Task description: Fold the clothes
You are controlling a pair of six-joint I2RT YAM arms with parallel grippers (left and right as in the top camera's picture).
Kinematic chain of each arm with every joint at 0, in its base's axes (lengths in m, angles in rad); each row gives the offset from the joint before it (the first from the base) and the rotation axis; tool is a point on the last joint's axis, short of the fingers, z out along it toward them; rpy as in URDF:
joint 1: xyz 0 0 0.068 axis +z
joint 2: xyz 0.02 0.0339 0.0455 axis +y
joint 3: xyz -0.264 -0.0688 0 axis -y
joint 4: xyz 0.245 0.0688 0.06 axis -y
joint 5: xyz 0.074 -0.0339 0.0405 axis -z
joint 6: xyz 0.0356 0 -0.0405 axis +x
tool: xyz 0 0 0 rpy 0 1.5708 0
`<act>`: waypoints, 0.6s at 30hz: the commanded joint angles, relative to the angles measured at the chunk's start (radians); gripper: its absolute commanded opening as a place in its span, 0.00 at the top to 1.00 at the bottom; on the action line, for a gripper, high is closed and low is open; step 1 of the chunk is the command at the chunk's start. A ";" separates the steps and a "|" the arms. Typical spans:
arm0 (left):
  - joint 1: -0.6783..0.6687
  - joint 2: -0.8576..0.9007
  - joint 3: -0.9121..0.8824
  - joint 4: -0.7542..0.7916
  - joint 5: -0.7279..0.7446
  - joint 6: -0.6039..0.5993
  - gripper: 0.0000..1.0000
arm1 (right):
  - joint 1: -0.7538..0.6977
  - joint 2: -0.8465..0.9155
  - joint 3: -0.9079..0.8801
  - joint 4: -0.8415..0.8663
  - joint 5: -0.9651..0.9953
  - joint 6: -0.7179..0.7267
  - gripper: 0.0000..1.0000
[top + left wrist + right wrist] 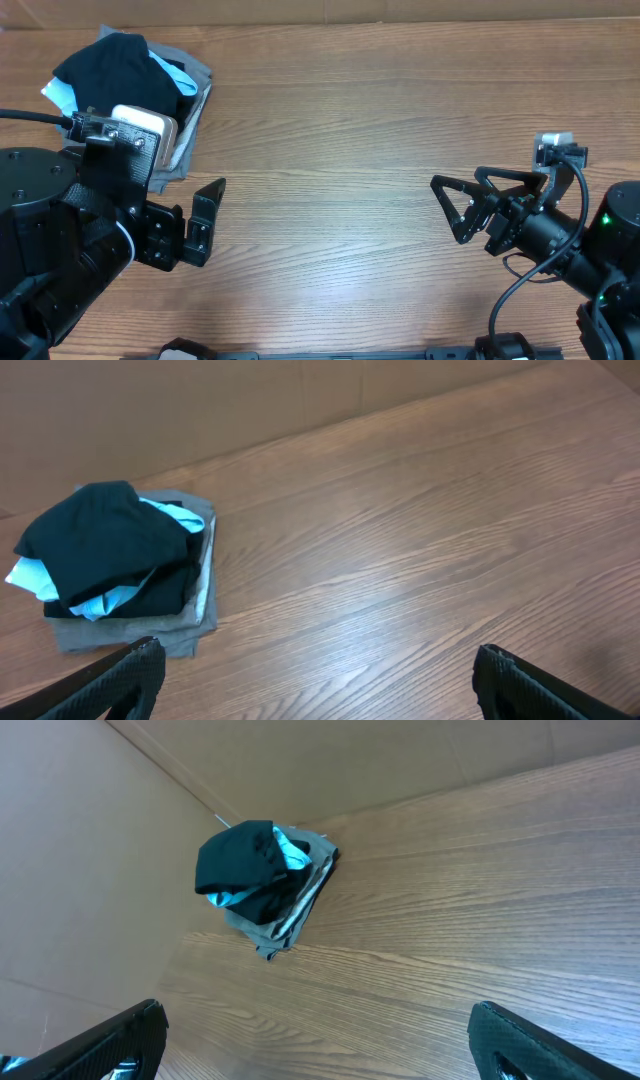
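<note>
The clothes, a crumpled black T-shirt, lie on top of a small pile at the table's far left corner. In the left wrist view the black T-shirt is ahead and to the left; in the right wrist view the T-shirt is far off. No logo shows. My left gripper hangs open above bare wood, to the front right of the pile, nothing between its fingers. My right gripper is open too, far over on the right side, its fingers spread above bare wood.
Under the black shirt lie a light blue garment and a grey garment. A brown cardboard wall runs along the back of the wooden table and down its left side.
</note>
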 commanded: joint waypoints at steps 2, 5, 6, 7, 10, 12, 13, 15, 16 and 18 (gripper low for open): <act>-0.006 0.000 -0.005 0.002 -0.013 -0.012 0.00 | 0.010 -0.004 0.002 0.010 0.013 -0.004 0.00; -0.006 0.000 -0.005 0.002 -0.013 -0.013 0.00 | 0.010 -0.007 0.002 0.012 0.075 -0.004 0.00; -0.006 0.000 -0.005 0.001 -0.013 -0.012 0.00 | 0.010 -0.013 0.000 0.022 0.090 -0.004 0.00; -0.006 0.000 -0.005 0.001 -0.013 -0.013 0.00 | 0.010 -0.021 -0.005 0.037 0.100 -0.004 0.00; -0.006 0.000 -0.005 0.001 -0.013 -0.013 0.00 | 0.010 -0.067 -0.042 0.129 0.144 -0.004 0.00; -0.006 0.000 -0.005 0.001 -0.013 -0.012 0.00 | 0.010 -0.103 -0.084 0.200 0.171 -0.004 0.00; -0.006 0.000 -0.005 0.001 -0.013 -0.012 0.00 | 0.010 -0.128 -0.116 0.244 0.189 -0.004 0.00; -0.006 0.000 -0.005 0.001 -0.013 -0.012 0.00 | 0.010 -0.173 -0.179 0.307 0.217 -0.004 0.00; -0.006 0.000 -0.005 0.002 -0.013 -0.012 0.00 | 0.010 -0.198 -0.217 0.337 0.231 -0.004 0.00; -0.006 0.000 -0.005 0.002 -0.013 -0.013 0.00 | 0.009 -0.253 -0.308 0.400 0.261 -0.004 0.00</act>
